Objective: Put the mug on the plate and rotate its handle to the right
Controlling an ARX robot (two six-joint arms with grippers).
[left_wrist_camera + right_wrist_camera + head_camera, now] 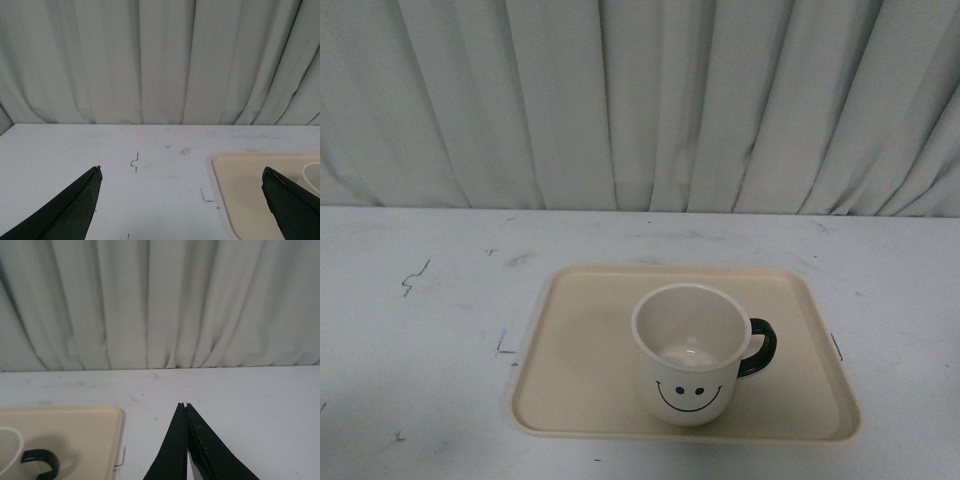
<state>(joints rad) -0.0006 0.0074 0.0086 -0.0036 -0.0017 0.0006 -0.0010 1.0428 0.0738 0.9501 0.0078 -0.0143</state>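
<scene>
Mug (pixel 690 355) stands upright on the plate (pixel 580 370), right of the plate's centre and toward its near edge. Smiley face (pixel 688 395) drawn in black on the near side of the mug: two dot eyes, curved mouth. No lettering, brand or label readable on mug or plate. Handle (pixel 760 347) sticks out to the right, glossy dark loop; it also shows in the right wrist view (pixel 40 462), over the plate's surface. Mug interior looks empty, pale glare at the bottom.

Plate lies flat on the white counter (pixel 420 350). Counter carries small dark scuffs and pen-like marks (pixel 415 277) to the left of the plate; none form legible characters. Pleated pale curtain (pixel 640 100) hangs behind the far edge of the counter.

Left pincer (pixel 182 192): fingers spread wide apart, nothing between them, over bare counter left of the plate. Right pincer (pixel 185 407): tips pressed together, holding nothing, over the counter right of the plate.

Neither arm shows in the front view.
</scene>
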